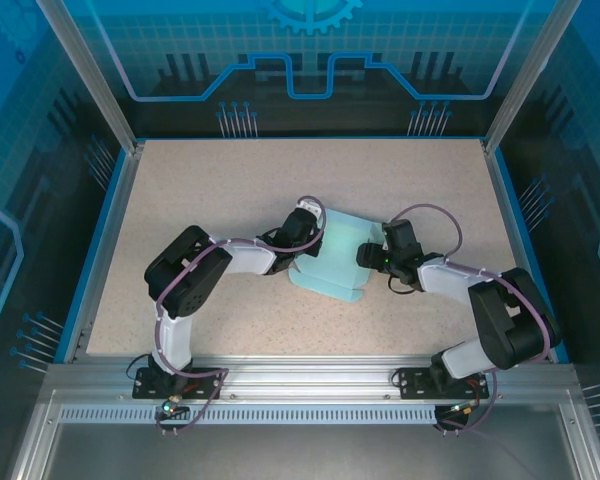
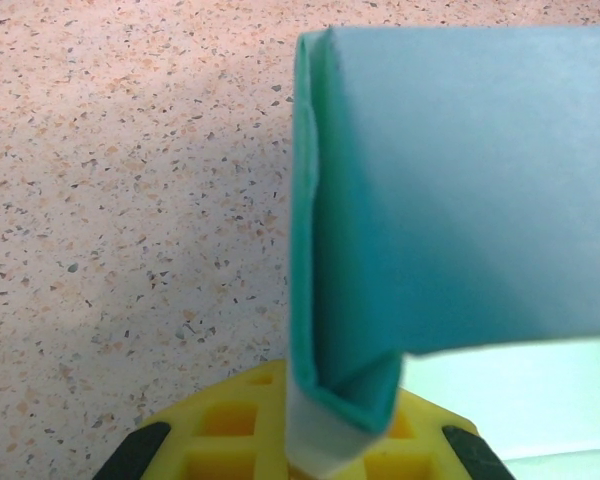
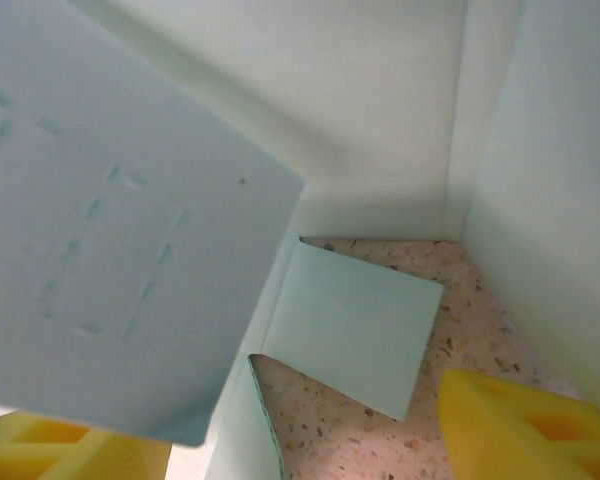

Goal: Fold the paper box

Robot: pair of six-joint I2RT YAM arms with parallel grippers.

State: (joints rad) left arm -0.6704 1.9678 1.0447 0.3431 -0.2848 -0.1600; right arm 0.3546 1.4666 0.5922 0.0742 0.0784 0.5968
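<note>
The left fingers (image 2: 230,425) are pressed together on a doubled edge of the paper box (image 2: 460,180) at the bottom of the left wrist view. The card wall rises from them up the middle of the frame, so this grip looks meant to anchor the box and keep that side upright. The right fingers (image 3: 520,420) stand apart along the bottom edge of the right wrist view, clamping nothing. One yellow pad at lower right reaches into the hollow, and the other at lower left is partly covered by a large creased flap (image 3: 110,230). A smaller flap (image 3: 355,330) lies flat on the speckled desk (image 3: 460,270) at centre, probably waiting to be tucked. In the top view the paper box sits mid-frame, between both arms
</note>
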